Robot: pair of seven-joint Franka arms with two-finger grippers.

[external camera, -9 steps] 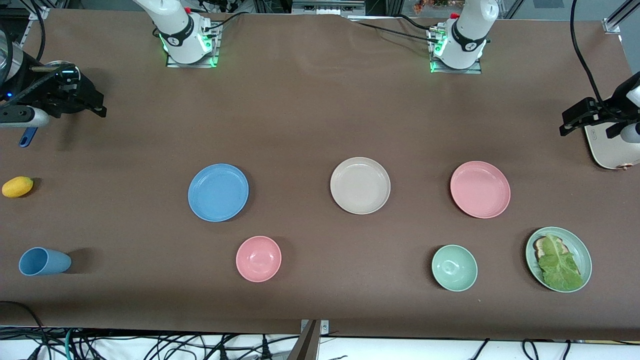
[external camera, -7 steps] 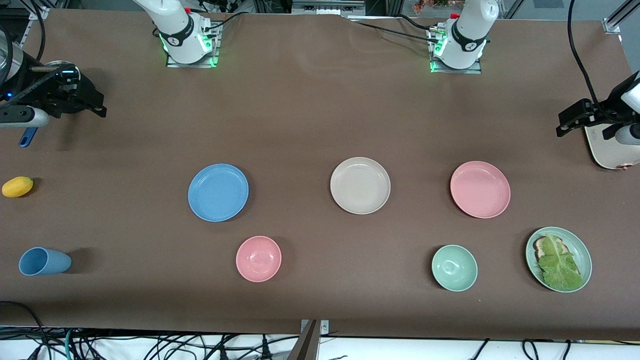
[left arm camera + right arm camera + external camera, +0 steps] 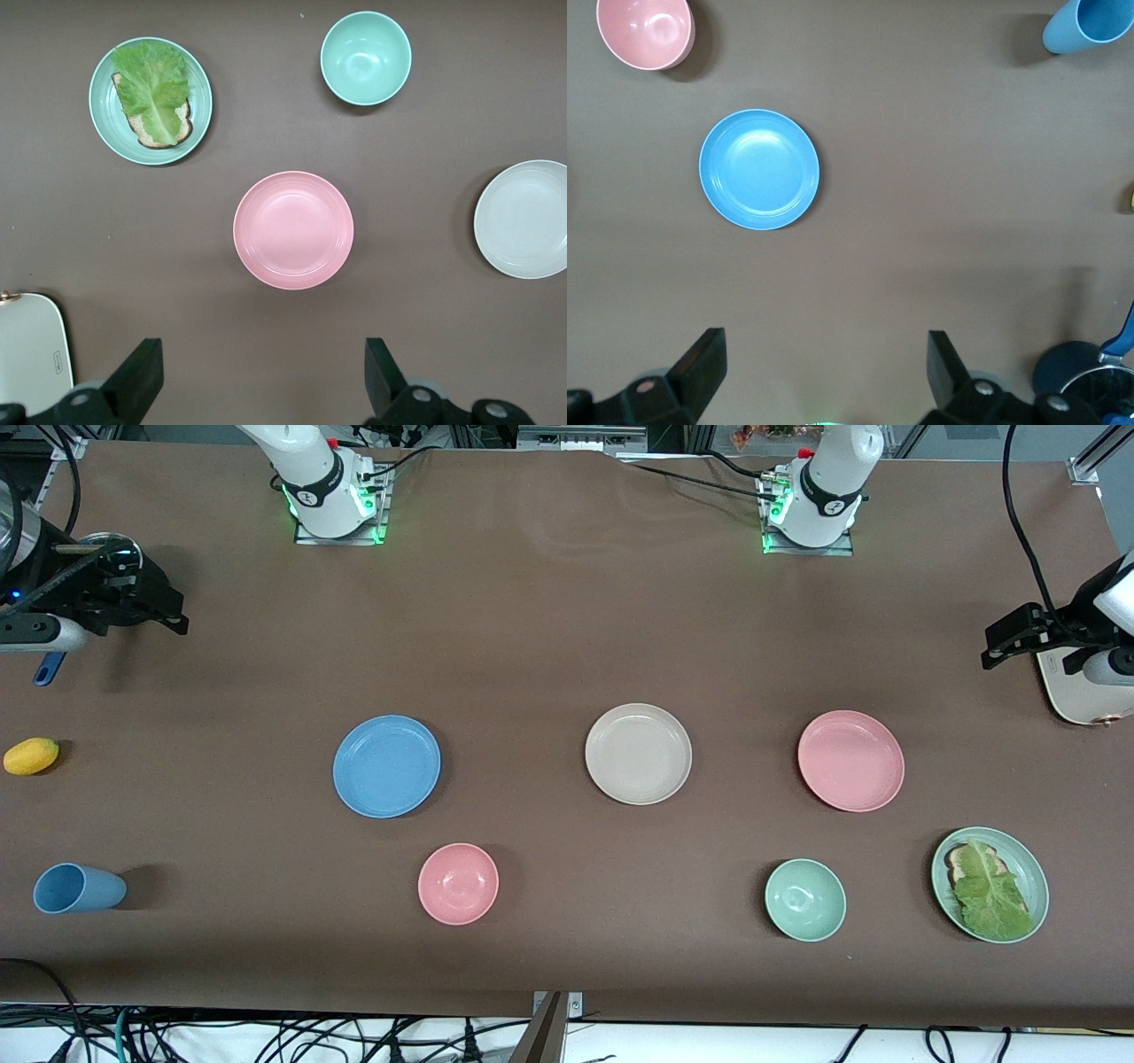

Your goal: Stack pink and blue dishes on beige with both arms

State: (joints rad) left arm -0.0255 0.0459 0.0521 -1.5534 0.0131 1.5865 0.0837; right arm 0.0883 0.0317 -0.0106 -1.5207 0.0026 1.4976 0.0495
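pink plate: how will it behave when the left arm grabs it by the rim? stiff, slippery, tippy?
The pink plate looks rigid and thin, so it probably stays stiff and feels light. Its smooth, slightly glossy finish suggests it may be somewhat slippery. The rim is low and lies flat on the table, so getting a finger under it may be awkward; held by one edge it will likely tilt.

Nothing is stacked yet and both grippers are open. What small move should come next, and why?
Probably bring the left gripper in over the pink plate and lower it toward the rim. It hangs open at its end of the table, the plate lies bare and untouched, and the beige plate sits right beside it. The right gripper could likewise head for the blue plate.
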